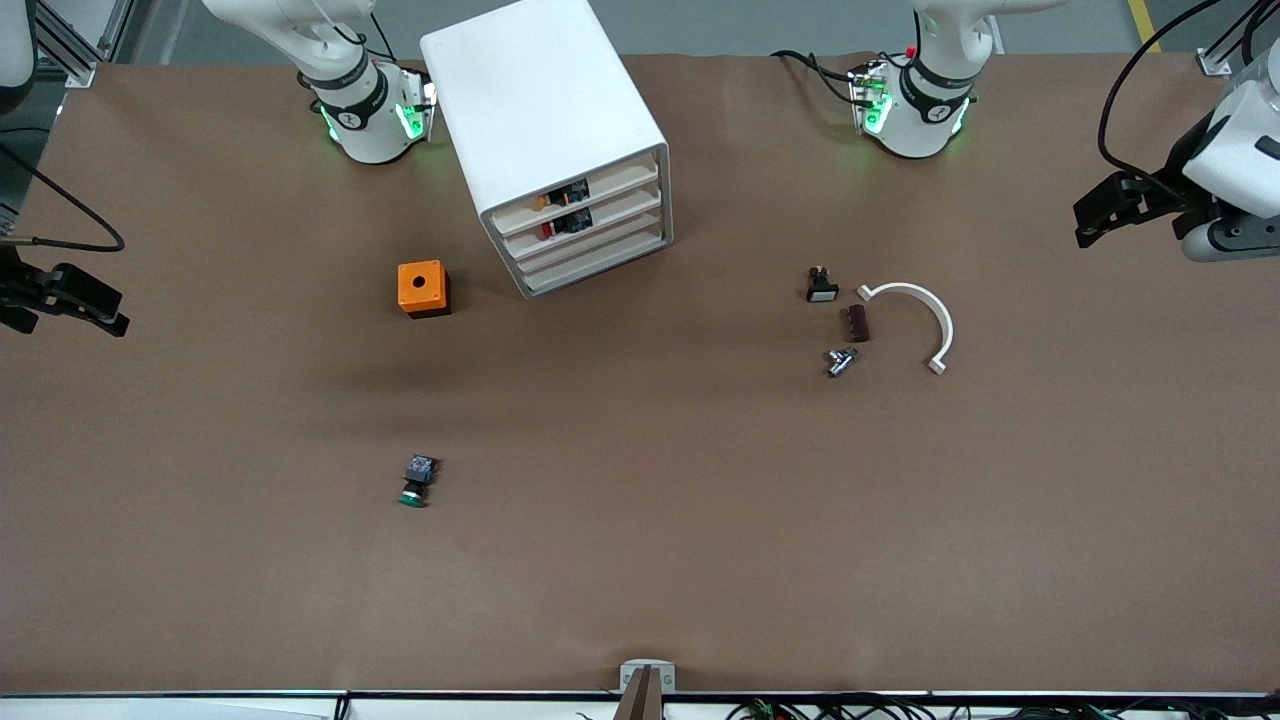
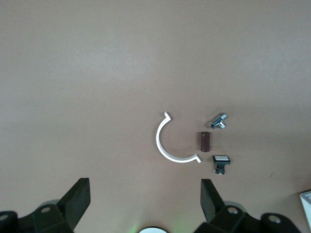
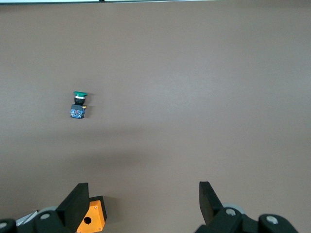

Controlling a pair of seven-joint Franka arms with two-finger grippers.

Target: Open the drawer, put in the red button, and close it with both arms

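- White cabinet, upper centre of the front frame: I count four pale-fronted drawers, all pushed in.
- Top drawer shows an orange part.
- The second drawer holds the red button; I read a red cap and a dark body in the slot.
- Orange box sits on the table toward the right arm's end of the cabinet.
- Left gripper, right edge of the front frame, fingers spread, holding nothing.
- Right gripper, left edge, fingers spread, holding nothing.
- Left wrist view gives me the white curved bracket, brown block, metal fitting and white-capped switch.
- Right wrist view gives me the green-capped switch.
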